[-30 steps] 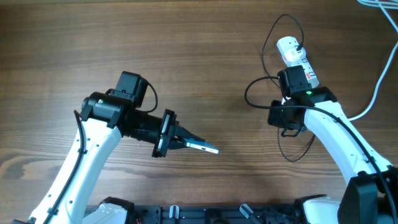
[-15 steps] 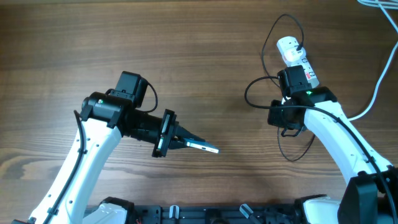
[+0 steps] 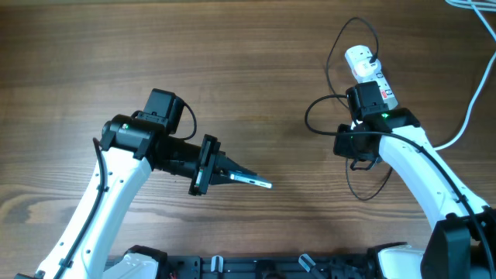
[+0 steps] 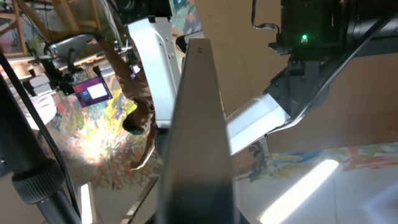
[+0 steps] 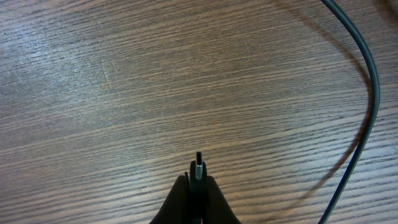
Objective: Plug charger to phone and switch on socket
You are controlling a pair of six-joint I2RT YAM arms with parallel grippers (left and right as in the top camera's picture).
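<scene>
My left gripper (image 3: 235,177) is shut on the phone (image 3: 253,182) and holds it edge-on above the table, its free end pointing right. In the left wrist view the phone (image 4: 198,124) is a grey slab seen end-on; its screen does not show. My right gripper (image 3: 355,149) points down at the table and is shut on the charger's plug tip (image 5: 198,163), which sticks out between the fingers (image 5: 180,200). The black charger cable (image 3: 311,116) loops back to the white socket (image 3: 366,66) at the far right.
The thick white cord (image 3: 474,74) runs along the right edge. A loop of black cable (image 3: 363,192) lies below my right gripper and crosses the right wrist view (image 5: 368,93). My right arm (image 4: 311,43) shows beyond the phone in the left wrist view.
</scene>
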